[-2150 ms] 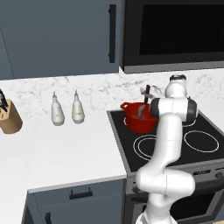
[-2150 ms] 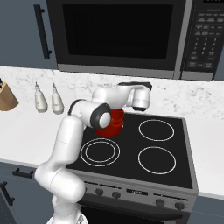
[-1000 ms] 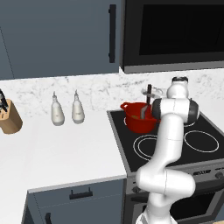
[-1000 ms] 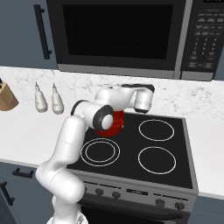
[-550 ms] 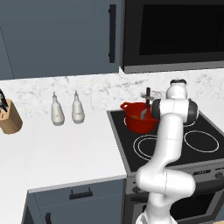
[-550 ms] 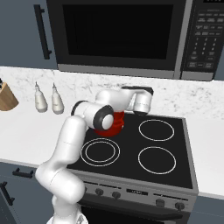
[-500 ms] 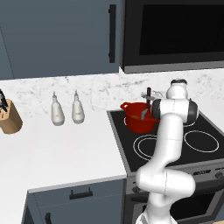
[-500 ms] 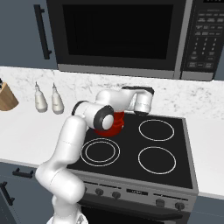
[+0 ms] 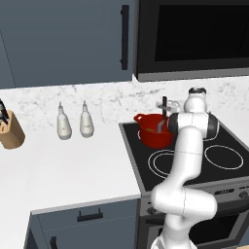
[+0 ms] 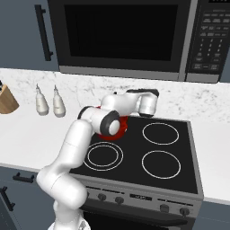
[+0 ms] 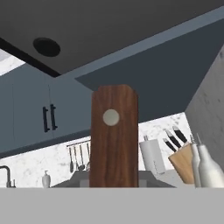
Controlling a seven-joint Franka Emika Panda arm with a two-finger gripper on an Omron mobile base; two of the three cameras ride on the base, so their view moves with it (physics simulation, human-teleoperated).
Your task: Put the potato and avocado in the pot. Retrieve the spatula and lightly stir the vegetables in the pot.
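pot (image 9: 155,133) — squat, glossy red | spatula (image 11: 113,135) — flat dark-wood handle, round rivet | claw grip: cannot tell

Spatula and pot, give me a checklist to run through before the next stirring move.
1. Grip on the spatula: ok, it seems. In the hand view its brown handle rises from the middle of the bottom edge, where the fingers sit, though the fingertips are hidden.
2. Gripper above the pot: ok in the left base view.
3. Pot seated on the stove: ok, upright on the back left burner.
4. Blade inside the pot: cannot tell for sure. A grey piece shows above the rim.
5. Potato and avocado in the pot: cannot tell, the inside is hidden.
6. Two bottles and knife block: ok, on the counter well apart from the pot.
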